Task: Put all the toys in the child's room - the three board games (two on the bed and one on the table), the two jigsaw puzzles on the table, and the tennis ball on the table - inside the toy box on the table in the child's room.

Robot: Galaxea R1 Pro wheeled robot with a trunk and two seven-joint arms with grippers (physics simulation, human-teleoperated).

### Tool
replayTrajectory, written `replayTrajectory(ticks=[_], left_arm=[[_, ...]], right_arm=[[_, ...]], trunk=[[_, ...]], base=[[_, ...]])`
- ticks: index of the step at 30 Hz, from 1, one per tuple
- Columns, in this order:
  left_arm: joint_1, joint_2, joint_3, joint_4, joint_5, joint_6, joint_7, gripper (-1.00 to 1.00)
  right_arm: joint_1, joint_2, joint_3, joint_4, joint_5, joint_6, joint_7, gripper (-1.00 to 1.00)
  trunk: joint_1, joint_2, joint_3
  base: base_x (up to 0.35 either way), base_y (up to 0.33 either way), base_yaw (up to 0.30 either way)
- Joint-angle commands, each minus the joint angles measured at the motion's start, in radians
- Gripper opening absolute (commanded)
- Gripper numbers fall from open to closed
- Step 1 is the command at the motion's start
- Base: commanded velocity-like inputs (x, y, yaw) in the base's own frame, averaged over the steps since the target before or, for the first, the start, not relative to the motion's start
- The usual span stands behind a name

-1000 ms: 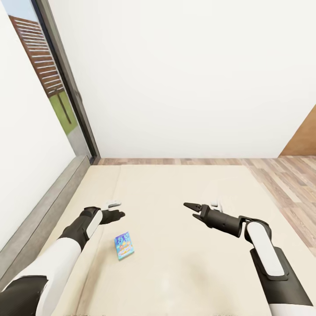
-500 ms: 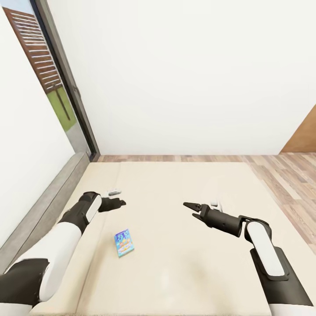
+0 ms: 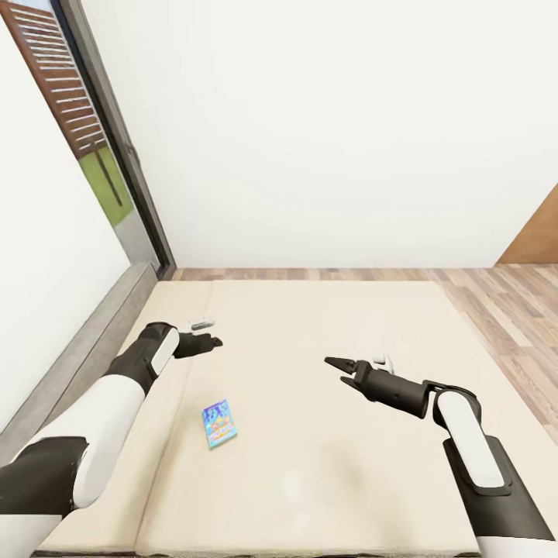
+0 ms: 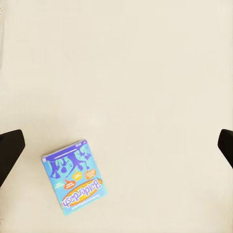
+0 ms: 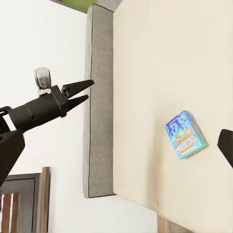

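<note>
On the bed [image 3: 333, 465], the board game [image 3: 219, 423] lies below the seemingly spread left hand [image 3: 211, 340].

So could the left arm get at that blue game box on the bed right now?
Probably yes: the left gripper hangs open above the bed, and the game box lies flat just below, nothing between.

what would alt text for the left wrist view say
A small blue board game box lies flat on a plain beige mattress, its printed lid facing up. The dark tips of the left pincer show at either edge of the picture, spread wide and not touching the box.
</note>
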Motion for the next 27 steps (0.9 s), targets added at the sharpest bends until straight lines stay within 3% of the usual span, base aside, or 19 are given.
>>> replayTrajectory(ticks=[1,15,27], left_arm=[[-0.001,0.0,0.0,-0.001,-0.001,0.004,-0.003,1.0],[-0.002,0.001,-0.001,-0.001,-0.005,-0.02,0.0,1.0],[-0.002,-0.001,-0.003,-0.001,-0.007,-0.036,0.0,1.0]], right_arm=[[-0.001,0.001,-0.001,-0.001,0.005,0.005,0.006,1.0],[0.001,-0.001,0.0,-0.047,0.004,0.005,0.095,1.0],[0.001,-0.001,0.0,-0.049,0.005,0.005,0.102,1.0]], trunk=[[0.0,-0.002,-0.003],[0.0,-0.002,-0.027],[0.0,-0.002,-0.046]], base=[[0.0,0.0,0.0],[0.0,0.0,0.0],[0.0,0.0,0.0]])
